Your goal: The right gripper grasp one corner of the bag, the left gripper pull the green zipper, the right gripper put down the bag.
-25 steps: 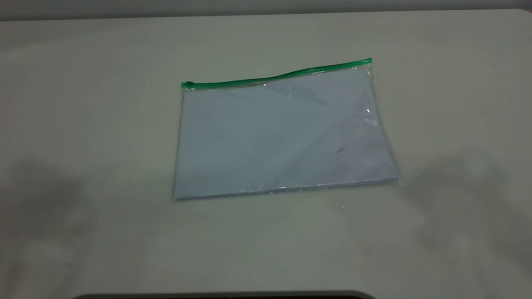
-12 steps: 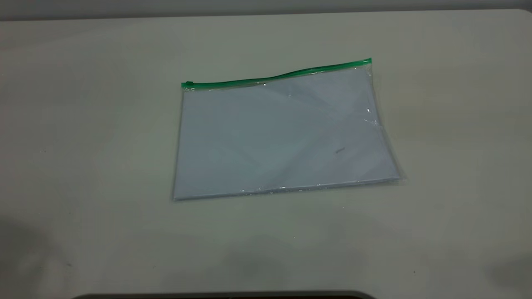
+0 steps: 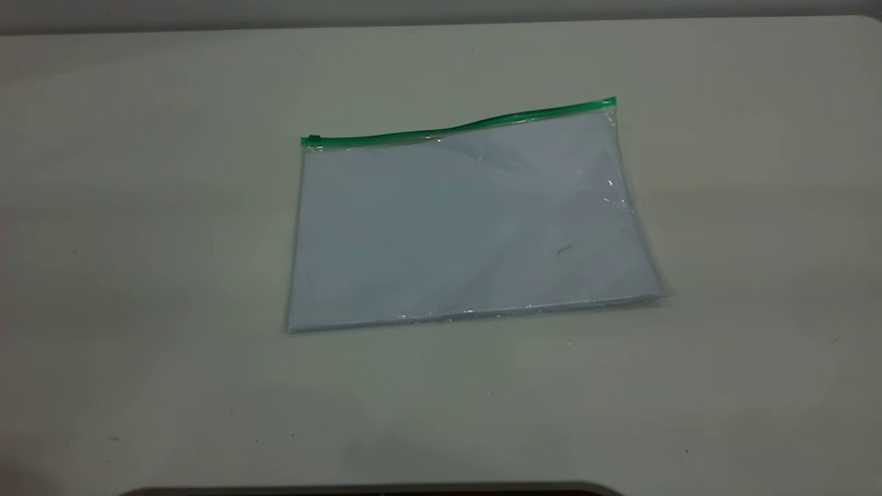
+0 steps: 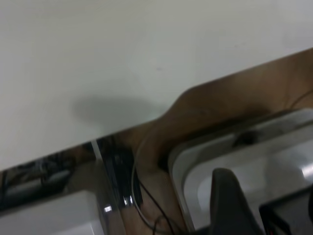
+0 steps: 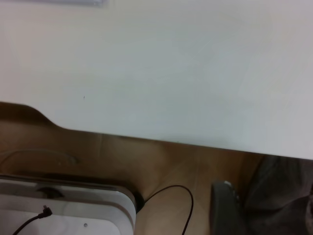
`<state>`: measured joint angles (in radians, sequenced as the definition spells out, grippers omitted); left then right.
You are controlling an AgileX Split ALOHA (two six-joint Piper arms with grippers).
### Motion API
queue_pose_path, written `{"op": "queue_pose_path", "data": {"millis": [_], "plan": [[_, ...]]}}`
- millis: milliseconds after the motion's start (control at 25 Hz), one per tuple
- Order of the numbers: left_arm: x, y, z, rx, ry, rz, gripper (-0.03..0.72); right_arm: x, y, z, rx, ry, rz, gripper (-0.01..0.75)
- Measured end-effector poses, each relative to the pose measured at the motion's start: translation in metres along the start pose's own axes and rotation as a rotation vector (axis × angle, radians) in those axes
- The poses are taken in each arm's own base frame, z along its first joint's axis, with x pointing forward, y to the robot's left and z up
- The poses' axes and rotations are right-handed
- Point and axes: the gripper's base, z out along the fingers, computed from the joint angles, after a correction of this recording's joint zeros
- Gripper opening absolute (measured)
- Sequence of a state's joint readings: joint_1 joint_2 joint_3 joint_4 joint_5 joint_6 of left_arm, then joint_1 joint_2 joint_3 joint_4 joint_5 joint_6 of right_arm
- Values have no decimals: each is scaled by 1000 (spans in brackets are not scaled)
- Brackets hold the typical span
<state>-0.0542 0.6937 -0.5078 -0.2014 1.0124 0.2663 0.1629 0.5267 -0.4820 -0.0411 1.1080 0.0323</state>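
Starting on the left, we only get a dark sliver of the left gripper [image 4: 229,203] in its own wrist view. It's partly open. It hangs off the table [image 3: 138,207], past the table's edge, over brown floor, a white casing [image 4: 274,152] and a loose black cable [image 4: 141,196].

The bag [image 3: 468,227] is well apart from that gripper. It lies flat out in the middle of the tabletop, with bluish-white sheets showing through the clear plastic. The green zipper [image 3: 455,127] runs along the bag's far long edge, with a slight kink halfway. Its slider tab [image 3: 314,140] sits at the end on the left gripper's side. The corner of the bag [image 3: 612,103] at the strip's other end is on the right gripper's side, and nothing touches it.

It's the same deal with the right gripper [image 5: 222,208]: we see a dark bit in its wrist view and the grip is partly open. It also sits beyond the table edge, far from the bag, with a thin black wire [image 5: 171,196] curling on the floor just beside it.
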Motion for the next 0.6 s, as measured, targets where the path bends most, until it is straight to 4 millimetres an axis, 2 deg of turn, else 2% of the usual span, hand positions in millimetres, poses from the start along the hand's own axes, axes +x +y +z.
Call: {"op": "queue_pose_path", "data": {"millis": [280, 520, 600], "plan": [[7, -3, -10, -19, -103, -22, 452, 0, 0, 0, 0, -4, 0, 425], [28, -9, -19, -8, -65, -37, 452, 0, 0, 0, 0, -4, 1, 425], [33, -9, -21, -25, -105, -38, 452, 0, 0, 0, 0, -4, 1, 425]]}}
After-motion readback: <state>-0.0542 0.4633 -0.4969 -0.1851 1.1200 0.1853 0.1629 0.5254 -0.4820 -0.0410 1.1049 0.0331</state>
